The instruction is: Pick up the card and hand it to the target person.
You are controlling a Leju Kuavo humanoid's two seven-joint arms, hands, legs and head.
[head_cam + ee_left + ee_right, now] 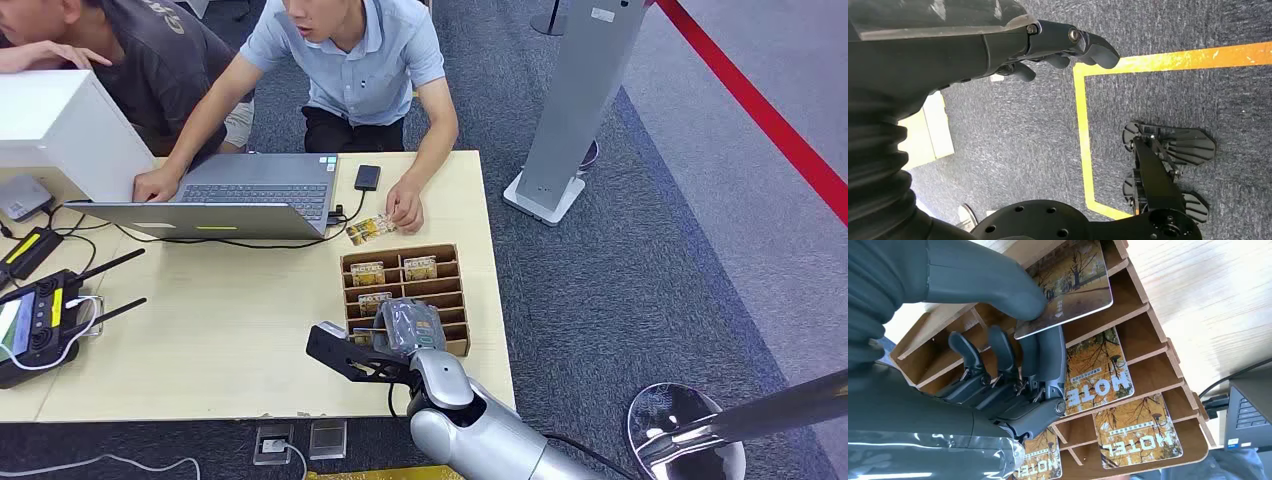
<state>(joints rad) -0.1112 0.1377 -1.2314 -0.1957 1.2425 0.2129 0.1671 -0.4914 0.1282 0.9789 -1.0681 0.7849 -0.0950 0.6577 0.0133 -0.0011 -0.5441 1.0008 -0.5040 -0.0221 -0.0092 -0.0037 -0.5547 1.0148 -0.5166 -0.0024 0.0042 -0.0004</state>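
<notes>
While pinched by right hand (1013, 365), card (1073, 285) shows autumn trees.

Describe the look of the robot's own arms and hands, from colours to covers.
The right arm is smooth, rounded silver metal. The right hand is black, with an open, skeletal frame and a clear plastic wrap at the wrist. Close up, it has a grey ribbed cover, a thick grey thumb and darker fingers. The left hand is dark grey, with visible screws.

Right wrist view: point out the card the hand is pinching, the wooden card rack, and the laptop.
card (1073, 282), right wrist view, middle of its printed face.
wooden card rack (1158, 367), right wrist view, bare slat edge.
laptop (1250, 412), right wrist view, corner of its keyboard deck.
</notes>
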